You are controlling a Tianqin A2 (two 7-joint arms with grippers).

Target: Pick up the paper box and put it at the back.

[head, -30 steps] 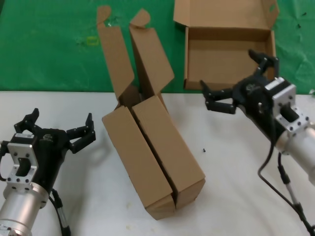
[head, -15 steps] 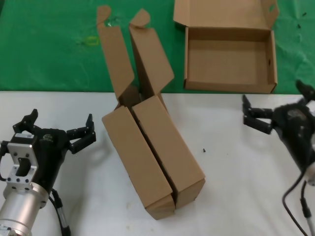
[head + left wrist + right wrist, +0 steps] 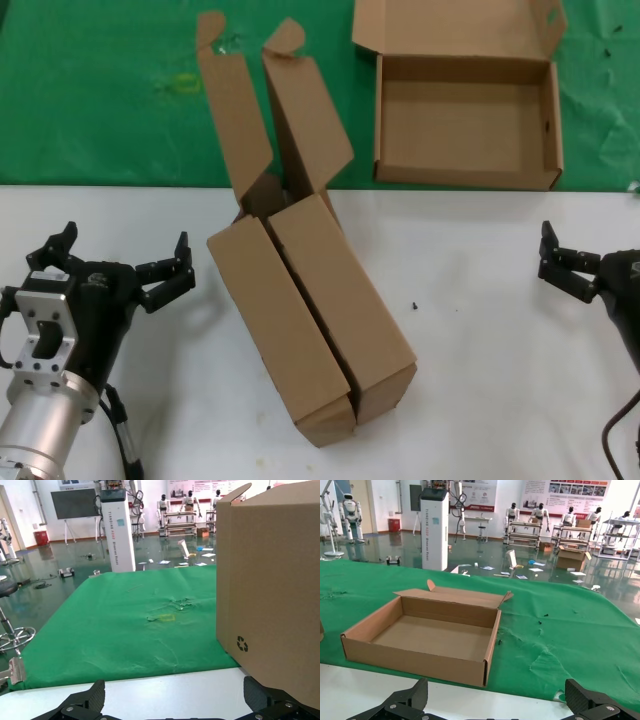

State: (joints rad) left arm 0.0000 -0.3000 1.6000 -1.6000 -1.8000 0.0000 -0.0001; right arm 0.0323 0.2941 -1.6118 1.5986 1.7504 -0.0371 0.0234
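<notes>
paper box (image 3: 465,120), the shallow brown cardboard mailer, already sits lid-open on the wrinkled green cloth at the back (image 3: 100,100). my right gripper (image 3: 572,275) hangs spread wide and empty, well clear; i judge nothing remains.

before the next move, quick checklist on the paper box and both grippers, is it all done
1. The paper box lies on the back, the green cloth: ok, though its near wall sits close to the cloth's front edge.
2. Box is free of both grippers: ok, nothing touches it.
3. The right gripper is empty, jaws open, over the white tabletop short of the box: ok.
4. The left gripper is empty, jaws open, parked at the table's near left: ok.
5. The two long cardboard boxes stand undisturbed at the middle, apart from both grippers: ok.
6. Box lid: open, tilted back. Whether it should be closed: cannot tell.
</notes>
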